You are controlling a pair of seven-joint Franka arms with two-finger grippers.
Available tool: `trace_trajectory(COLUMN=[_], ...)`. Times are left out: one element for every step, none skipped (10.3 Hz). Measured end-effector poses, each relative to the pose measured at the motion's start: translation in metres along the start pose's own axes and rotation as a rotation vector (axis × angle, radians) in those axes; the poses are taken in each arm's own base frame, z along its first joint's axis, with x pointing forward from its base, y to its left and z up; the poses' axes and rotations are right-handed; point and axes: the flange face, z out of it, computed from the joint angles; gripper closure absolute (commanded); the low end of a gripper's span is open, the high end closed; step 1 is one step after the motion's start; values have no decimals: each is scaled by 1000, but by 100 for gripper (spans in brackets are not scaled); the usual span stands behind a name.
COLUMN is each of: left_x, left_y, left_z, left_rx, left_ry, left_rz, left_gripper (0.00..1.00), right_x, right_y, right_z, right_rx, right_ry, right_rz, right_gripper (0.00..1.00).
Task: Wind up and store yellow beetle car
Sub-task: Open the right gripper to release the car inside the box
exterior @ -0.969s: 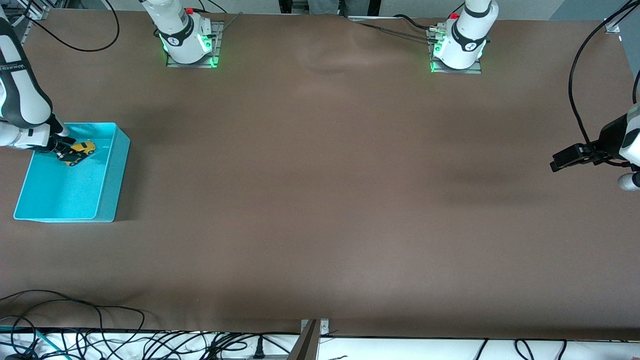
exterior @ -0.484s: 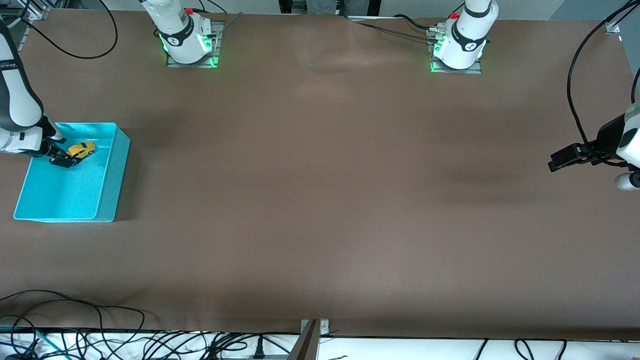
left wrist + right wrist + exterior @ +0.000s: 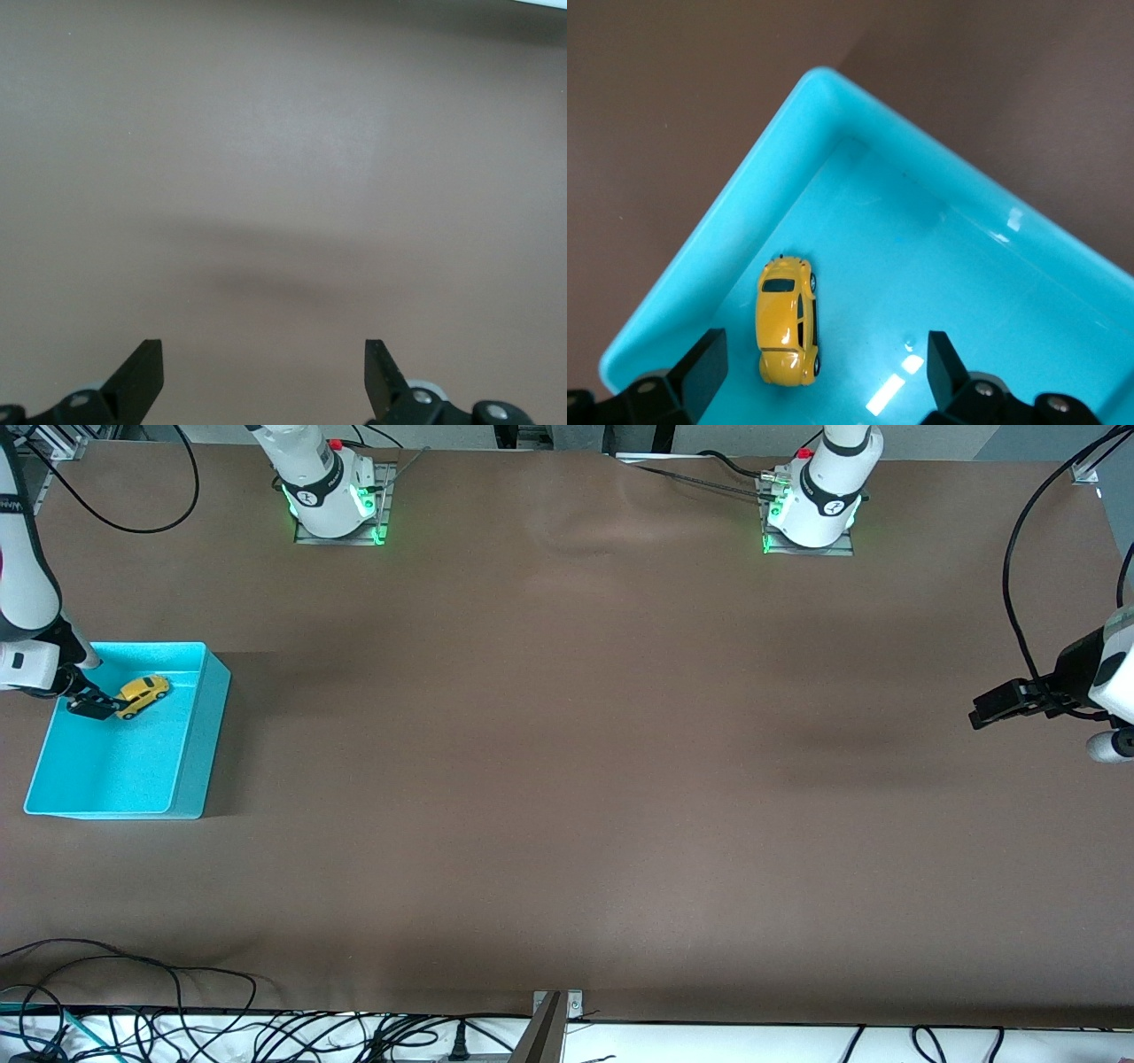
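Note:
The yellow beetle car [image 3: 144,691] lies on its wheels on the floor of a turquoise bin [image 3: 199,717] at the right arm's end of the table, in the bin's part farther from the front camera. In the right wrist view the car [image 3: 787,320] rests free inside the bin [image 3: 700,257]. My right gripper [image 3: 91,708] hangs open over the bin just beside the car, not touching it, its fingers [image 3: 700,367] wide apart. My left gripper [image 3: 992,707] is open and empty over bare table at the left arm's end, its fingers [image 3: 142,376] apart.
The brown table mat [image 3: 567,779] spreads between the arms. The two arm bases [image 3: 332,496] stand along the edge farthest from the front camera. Cables [image 3: 177,1010] lie along the nearest edge.
My right gripper let go of the car, opened and drew up and away toward the table's end. The car stayed in the bin. The left arm barely moved.

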Motion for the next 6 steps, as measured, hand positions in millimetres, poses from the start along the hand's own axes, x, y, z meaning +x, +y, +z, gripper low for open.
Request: trace_trajectory(left_x=[0, 0, 0, 0, 0, 0], left_y=[0, 0, 0, 0, 1, 1], left_z=[0, 0, 0, 0, 0, 0], left_rx=[0, 0, 0, 0, 0, 0], left_ry=[0, 0, 0, 0, 0, 0], left_rz=[0, 0, 0, 0, 1, 1], left_gripper=[0, 0, 0, 0, 0, 0], right_x=[14, 31, 50, 71, 92, 118], right_y=[9, 19, 28, 37, 46, 58], right_z=[-19, -39, -58, -80, -101, -124], right_rx=[13, 14, 5, 0, -6, -20], right_ry=[-17, -21, -13, -19, -43, -73], right_rz=[43, 89, 136, 181, 223, 272], right_gripper=[0, 0, 0, 0, 0, 0])
